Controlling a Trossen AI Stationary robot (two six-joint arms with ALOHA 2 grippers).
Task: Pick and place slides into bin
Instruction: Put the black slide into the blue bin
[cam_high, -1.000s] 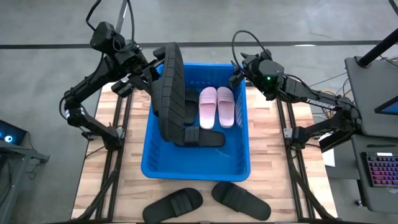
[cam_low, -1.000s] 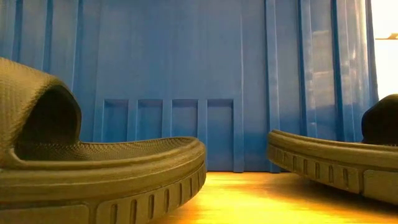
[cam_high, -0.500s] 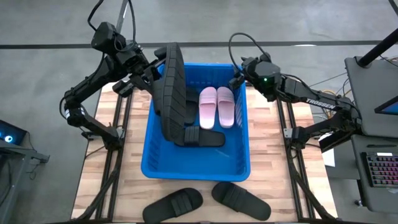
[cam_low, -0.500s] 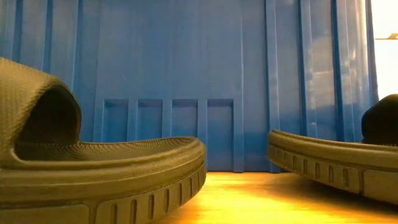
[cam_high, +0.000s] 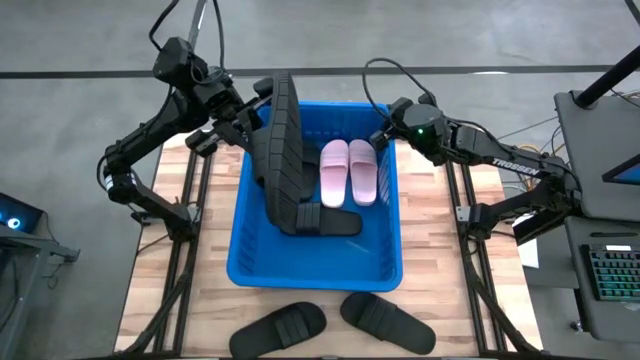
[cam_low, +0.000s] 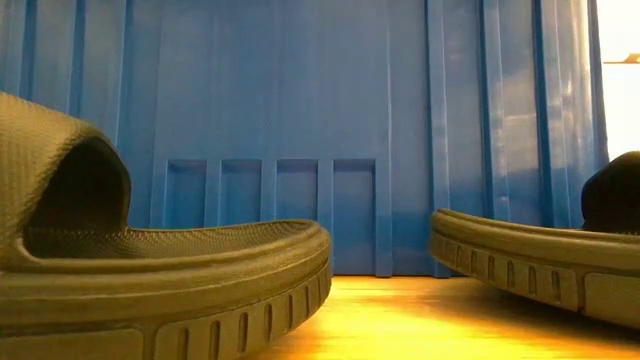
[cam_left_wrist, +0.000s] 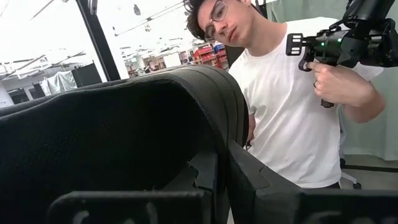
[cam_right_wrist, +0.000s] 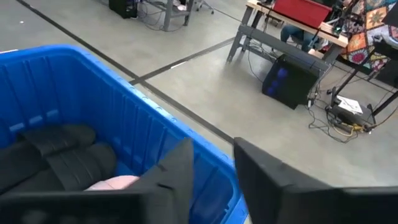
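Fingers of the left gripper are clamping a black slide, holding it on edge over the blue bin. Right gripper is hovering at the bin's far rim, fingers apart, holding nothing.

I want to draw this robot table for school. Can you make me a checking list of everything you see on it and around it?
Surface: wooden table, bare planks showing around the bin.
Job's things: blue bin holds two pink slides side by side and black slides; two black slides on the table in front of the bin.
Clutter: nothing seen.
Grippers: left gripper shut on a black slide held on edge over the bin; right gripper at the bin's far right corner, over the rim.
Cables: black cables loop over the right arm.
Surroundings: person in a white shirt; keyboard; concrete floor.
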